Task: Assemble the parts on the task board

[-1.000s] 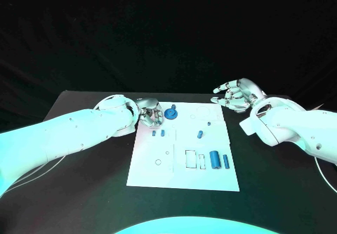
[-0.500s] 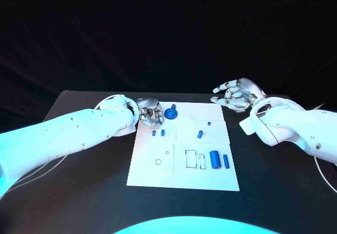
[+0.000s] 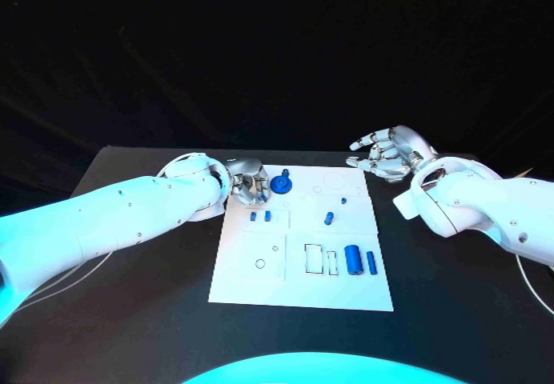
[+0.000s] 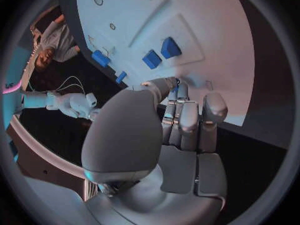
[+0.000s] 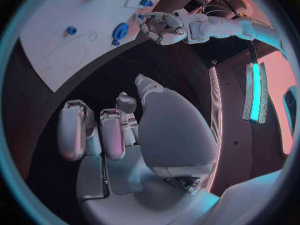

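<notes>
Blue plastic parts lie on the white task board (image 3: 303, 280); they look small, light, stiff and smooth, likely to slip, so each is best pinched across its middle. I count at least eight: a round disc-shaped part (image 3: 282, 189) at the board's far left corner, a pair of small blocks (image 3: 260, 216) nearer, two small pegs (image 3: 331, 218) mid-board, two cylinders lying on their sides toward its near right, and a small part at the left hand's fingertips. The left hand (image 3: 248, 186) sits at the disc, fingers curled; whether it grips I cannot tell. The right hand (image 3: 391, 154) hovers beyond the board's far right corner, fingers spread, empty.
</notes>
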